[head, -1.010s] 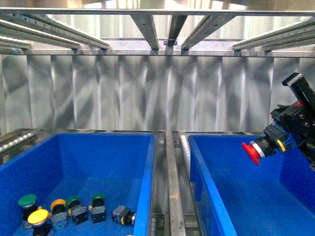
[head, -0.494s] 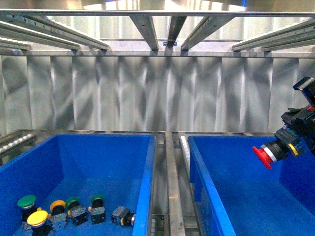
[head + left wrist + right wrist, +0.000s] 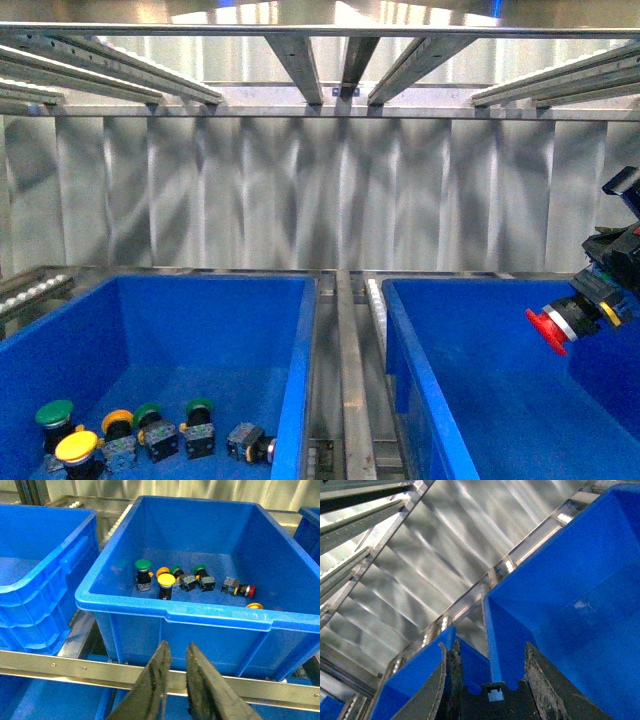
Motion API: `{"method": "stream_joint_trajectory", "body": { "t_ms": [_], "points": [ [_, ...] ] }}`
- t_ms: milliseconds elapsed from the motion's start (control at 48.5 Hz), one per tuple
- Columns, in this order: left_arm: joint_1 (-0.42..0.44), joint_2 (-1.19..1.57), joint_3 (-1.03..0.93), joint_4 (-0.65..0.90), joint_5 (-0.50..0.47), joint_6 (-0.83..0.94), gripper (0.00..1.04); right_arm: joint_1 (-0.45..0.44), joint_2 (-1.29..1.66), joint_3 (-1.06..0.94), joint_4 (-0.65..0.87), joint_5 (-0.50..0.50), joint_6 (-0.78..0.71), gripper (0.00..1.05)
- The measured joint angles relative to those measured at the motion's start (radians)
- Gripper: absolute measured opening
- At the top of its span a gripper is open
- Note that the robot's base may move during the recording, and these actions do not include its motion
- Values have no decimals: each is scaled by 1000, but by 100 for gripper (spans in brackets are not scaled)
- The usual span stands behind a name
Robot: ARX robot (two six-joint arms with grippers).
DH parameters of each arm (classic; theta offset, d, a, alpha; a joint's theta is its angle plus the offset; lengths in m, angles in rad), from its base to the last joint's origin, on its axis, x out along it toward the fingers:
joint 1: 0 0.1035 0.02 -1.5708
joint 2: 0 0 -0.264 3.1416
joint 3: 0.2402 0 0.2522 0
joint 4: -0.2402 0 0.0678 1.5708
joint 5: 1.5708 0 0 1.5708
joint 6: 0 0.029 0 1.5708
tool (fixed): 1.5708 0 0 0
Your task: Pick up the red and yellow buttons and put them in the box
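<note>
My right gripper is shut on a red button, held in the air over the box, the blue bin at the right, near its right wall. The red cap points left. In the right wrist view the button's black body sits between the fingers, above the box. The left blue bin holds a yellow button, an orange-yellow one and green ones. My left gripper is shut and empty, in front of that bin, where a yellow button and a red button lie.
A steel rail with rollers runs between the two bins. Corrugated metal wall and overhead roller tracks stand behind. In the left wrist view another blue bin stands beside the one with the buttons, and a steel bar crosses in front.
My right gripper has carried the red button to the right and slightly down, towards the right wall of the box. The buttons in the left bin have not moved.
</note>
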Motion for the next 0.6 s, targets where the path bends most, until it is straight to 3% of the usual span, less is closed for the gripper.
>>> {"method": "stream_joint_trajectory", "body": {
  "t_ms": [185, 371, 433, 597],
  "points": [
    [0, 0, 0, 0, 0, 0, 61, -13, -5, -14, 11, 4, 5, 28],
    [0, 0, 0, 0, 0, 0, 91, -19, -8, -18, 11, 10, 13, 28],
    [0, 0, 0, 0, 0, 1, 98, -27, -11, -20, 6, 31, 28, 28],
    [0, 0, 0, 0, -4, 2, 97, -42, -21, -30, -1, 73, 58, 28]
  ]
}}
